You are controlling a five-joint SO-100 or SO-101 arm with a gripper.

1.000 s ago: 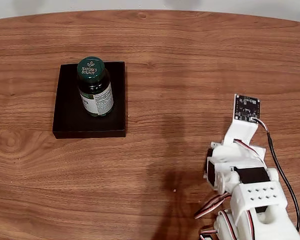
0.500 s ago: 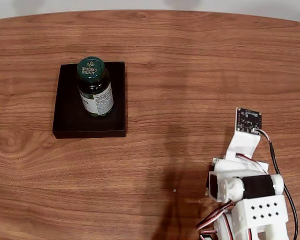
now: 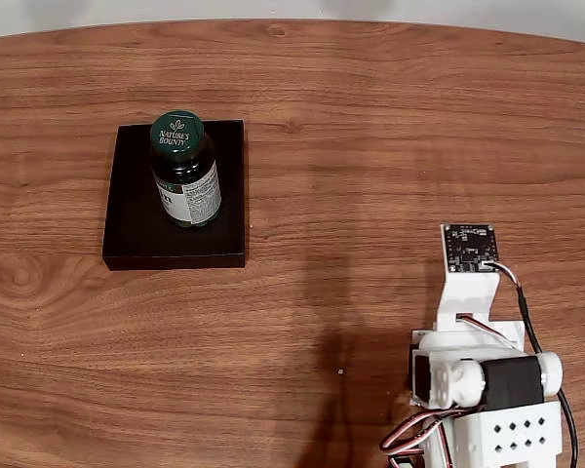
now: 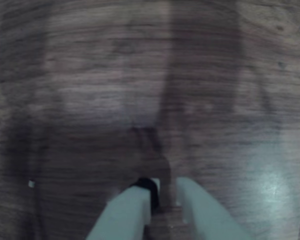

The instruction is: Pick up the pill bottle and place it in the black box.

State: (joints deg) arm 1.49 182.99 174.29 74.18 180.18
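The pill bottle [image 3: 186,175], dark amber with a green cap and a white label, stands upright inside the black box [image 3: 135,226] at the left of the fixed view. My white arm [image 3: 473,390] is folded at the lower right, far from both, with its wrist camera board [image 3: 470,247] facing up. In the blurred wrist view my gripper [image 4: 164,187] points down at bare wood. Its two pale fingers [image 4: 132,210] are close together with nothing between them.
The wooden table [image 3: 370,146] stretches wide between the arm and the box. Its curved far edge runs along the top of the fixed view. A tiny pale speck [image 3: 340,371] lies on the wood to the left of the arm.
The arm has drawn back toward the bottom of the fixed view, its camera board sliding down and slightly left. The bottle and box have not moved.
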